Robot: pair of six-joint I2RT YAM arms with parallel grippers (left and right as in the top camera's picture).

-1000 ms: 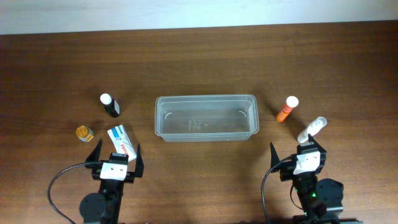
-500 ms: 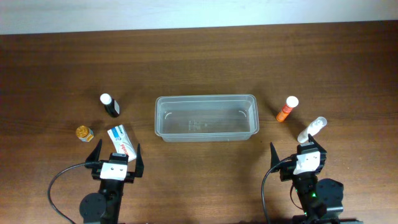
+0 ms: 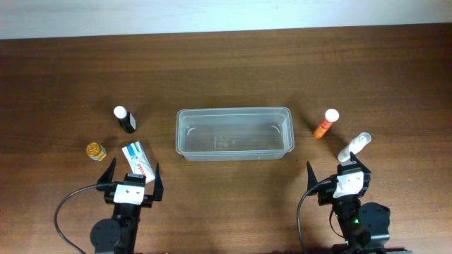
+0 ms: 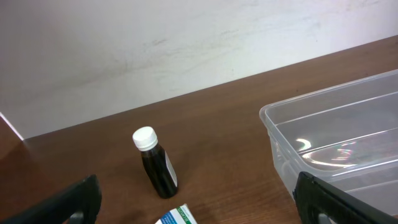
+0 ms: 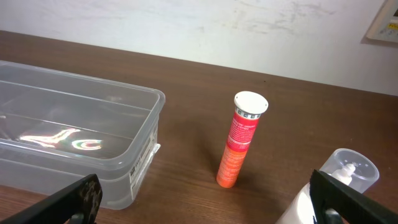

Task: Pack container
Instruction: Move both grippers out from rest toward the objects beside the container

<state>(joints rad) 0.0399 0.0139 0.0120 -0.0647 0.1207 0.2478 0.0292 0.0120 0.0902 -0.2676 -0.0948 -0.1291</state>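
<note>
The clear plastic container (image 3: 234,132) stands empty mid-table; it also shows in the left wrist view (image 4: 336,143) and the right wrist view (image 5: 74,143). Left of it stand a dark bottle with a white cap (image 3: 125,119) (image 4: 155,163), a small gold-capped jar (image 3: 94,151) and a white-and-blue box (image 3: 136,161) (image 4: 175,217). Right of it are an orange tube with a white cap (image 3: 325,123) (image 5: 241,139) and a clear-capped white bottle (image 3: 353,147) (image 5: 336,186). My left gripper (image 3: 131,176) (image 4: 199,205) is open at the front left, just in front of the box. My right gripper (image 3: 337,172) (image 5: 205,202) is open at the front right, beside the white bottle.
The brown wooden table (image 3: 226,63) runs back to a pale wall (image 4: 155,37). Both arm bases sit at the front edge with black cables.
</note>
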